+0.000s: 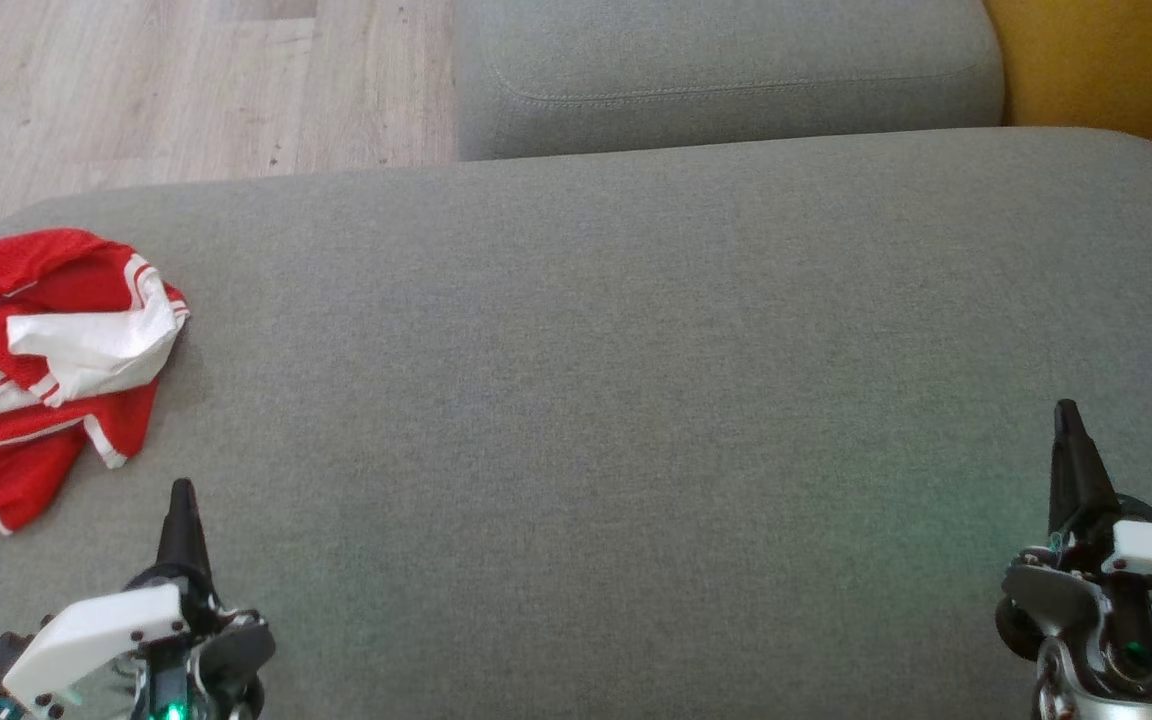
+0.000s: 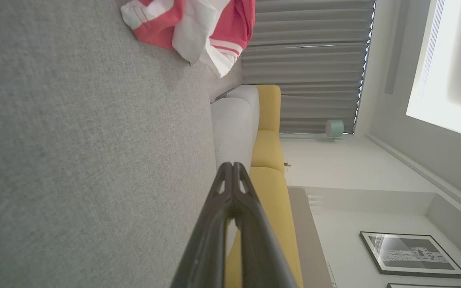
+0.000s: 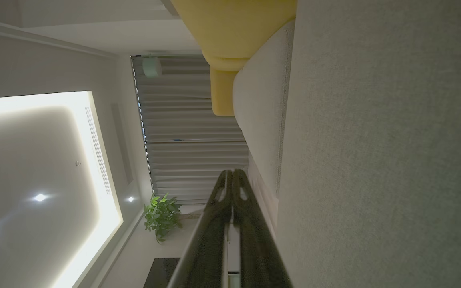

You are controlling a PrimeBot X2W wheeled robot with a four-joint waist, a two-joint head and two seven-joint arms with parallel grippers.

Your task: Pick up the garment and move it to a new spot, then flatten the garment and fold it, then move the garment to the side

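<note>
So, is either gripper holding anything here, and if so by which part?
Nothing is held. The left gripper and right gripper are both shut and empty. The red-and-white garment lies crumpled near the left edge of the grey cushion, apart from both.

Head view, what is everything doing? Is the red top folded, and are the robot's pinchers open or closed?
grey cushion: flat, smooth
garment: crumpled, unfolded, lying on the grey cushion's left end, not held
left gripper: shut, empty, apart from the garment
right gripper: shut, empty, far from the garment
curtain: drawn closed
ceiling lights: on
</note>
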